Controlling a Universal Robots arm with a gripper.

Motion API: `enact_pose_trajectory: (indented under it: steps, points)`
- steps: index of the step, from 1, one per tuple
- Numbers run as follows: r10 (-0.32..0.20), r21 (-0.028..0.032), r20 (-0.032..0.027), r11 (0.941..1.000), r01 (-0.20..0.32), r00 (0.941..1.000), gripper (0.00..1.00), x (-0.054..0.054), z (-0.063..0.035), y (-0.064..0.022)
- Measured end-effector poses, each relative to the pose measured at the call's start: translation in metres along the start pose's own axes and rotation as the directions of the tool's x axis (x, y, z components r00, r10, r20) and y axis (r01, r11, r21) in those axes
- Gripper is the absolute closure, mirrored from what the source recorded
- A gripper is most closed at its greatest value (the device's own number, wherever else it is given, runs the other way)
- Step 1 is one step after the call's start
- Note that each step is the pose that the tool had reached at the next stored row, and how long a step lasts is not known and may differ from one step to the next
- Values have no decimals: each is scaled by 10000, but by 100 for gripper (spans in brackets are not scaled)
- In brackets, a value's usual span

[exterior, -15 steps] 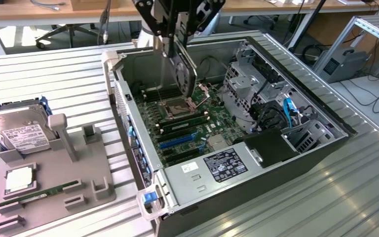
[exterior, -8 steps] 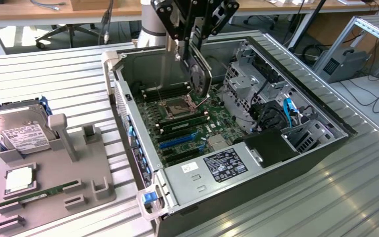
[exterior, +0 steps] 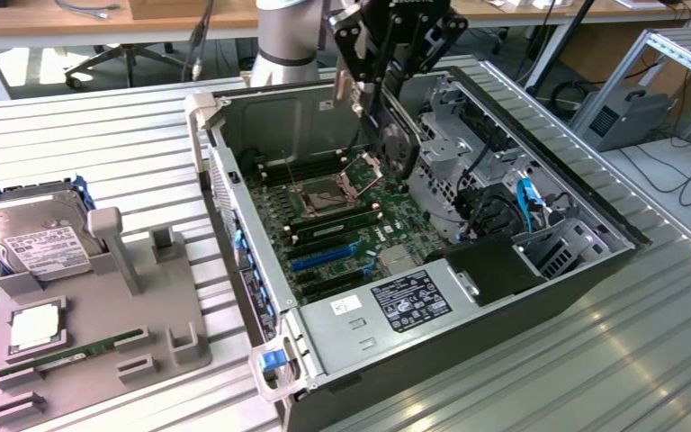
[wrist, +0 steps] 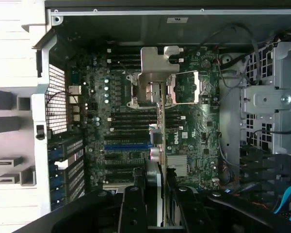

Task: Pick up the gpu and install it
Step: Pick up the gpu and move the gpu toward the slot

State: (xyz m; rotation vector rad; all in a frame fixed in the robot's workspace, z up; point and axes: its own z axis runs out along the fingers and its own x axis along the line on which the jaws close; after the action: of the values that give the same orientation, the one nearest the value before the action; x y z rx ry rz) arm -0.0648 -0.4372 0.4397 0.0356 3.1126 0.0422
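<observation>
Black gpu [exterior: 396,144] over open case [exterior: 466,353]

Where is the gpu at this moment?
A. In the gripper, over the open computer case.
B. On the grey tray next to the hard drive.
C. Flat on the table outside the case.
A: the gripper holds the gpu edge-on above the motherboard.

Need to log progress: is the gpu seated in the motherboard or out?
Out. The end effector grips the gpu edge-down, hanging above the motherboard, apparently clear of its slots.
</observation>
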Motion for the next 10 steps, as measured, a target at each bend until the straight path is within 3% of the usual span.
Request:
enact_pose_trajectory:
  steps: [7, 10]
  points:
    - [-1, 1, -1, 10000, 1, 10000, 73, -300, 132, 39]
    - [-3, 3, 1, 10000, 3, 10000, 73, -359, 222, 163]
